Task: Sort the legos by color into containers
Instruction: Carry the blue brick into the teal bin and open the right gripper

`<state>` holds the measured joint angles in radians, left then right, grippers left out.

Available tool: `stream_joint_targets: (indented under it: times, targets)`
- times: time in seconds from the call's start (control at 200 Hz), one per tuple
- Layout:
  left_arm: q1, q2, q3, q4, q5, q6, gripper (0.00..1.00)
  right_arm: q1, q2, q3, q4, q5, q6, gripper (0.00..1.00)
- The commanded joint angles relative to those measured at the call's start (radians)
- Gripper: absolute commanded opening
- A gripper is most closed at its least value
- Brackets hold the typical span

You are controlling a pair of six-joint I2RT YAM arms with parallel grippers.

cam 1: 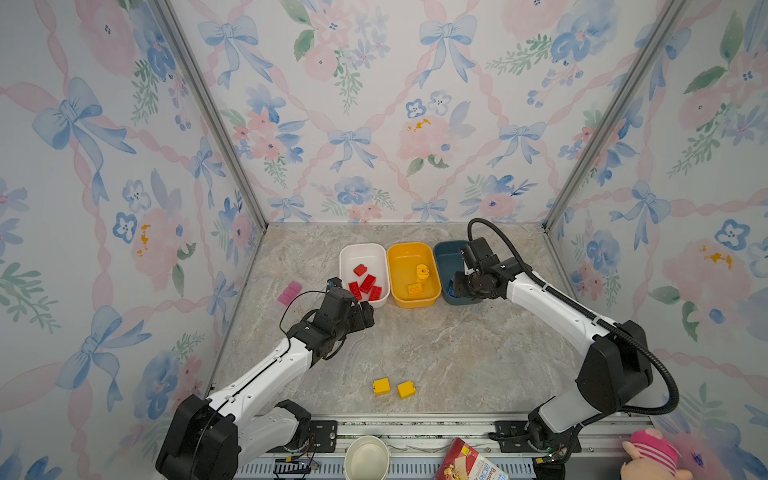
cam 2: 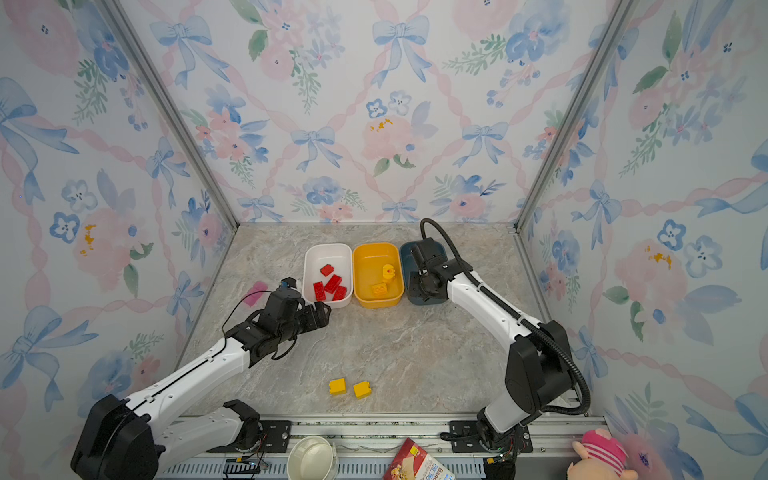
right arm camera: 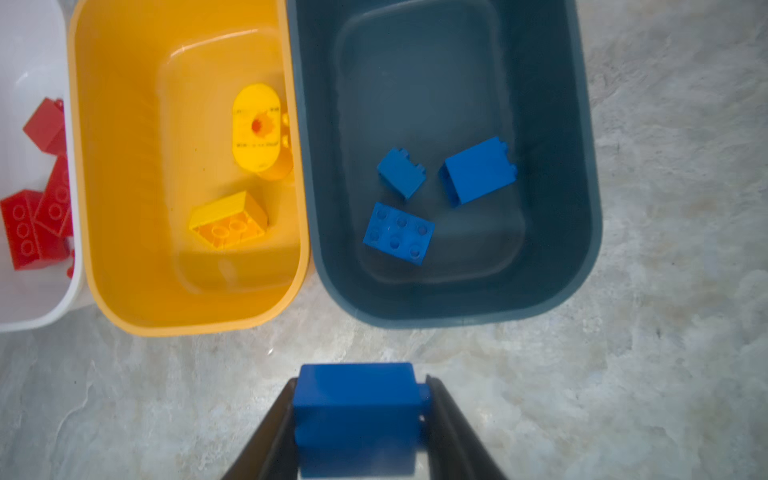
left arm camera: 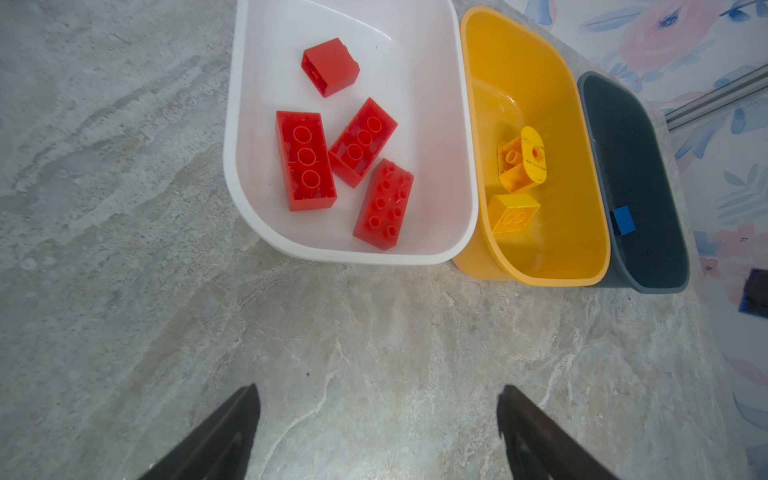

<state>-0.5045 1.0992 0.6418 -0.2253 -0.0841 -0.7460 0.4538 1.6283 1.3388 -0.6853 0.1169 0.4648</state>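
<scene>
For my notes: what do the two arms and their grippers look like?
The left arm and right arm have white shells with black joints. The left gripper and right gripper have dark tapered fingers. A thick ribbed black hose runs along the right arm; a thin black wire loops by the left wrist.

Marbled grey tabletop (cam 1: 436, 345). Directly on it: white tub (cam 1: 365, 254), yellow tub (cam 1: 405, 258) and teal tub (cam 1: 445, 259) in a row toward the back, rims meeting; pink block (cam 1: 289, 292) left of the white tub; yellow brick (cam 1: 381, 386) and second yellow brick (cam 1: 406, 390) just beside each other near the front edge
</scene>
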Motion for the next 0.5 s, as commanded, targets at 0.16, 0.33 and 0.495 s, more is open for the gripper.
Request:
stream_joint_targets:
  times: [0.16, 0.33, 0.495]
  targets:
    - [-0.016, 0.019, 0.022, 0.004, 0.001, -0.022, 0.92, -0.093, 0.247, 0.201, 0.051, -0.037, -0.075, 0.37]
    - [-0.026, 0.016, 0.016, 0.004, -0.002, -0.029, 0.91, -0.138, 0.382, 0.330, 0.047, -0.037, -0.078, 0.37]
    - [-0.033, 0.021, 0.013, 0.004, 0.008, -0.027, 0.92, -0.158, 0.486, 0.431, 0.015, -0.039, -0.080, 0.37]
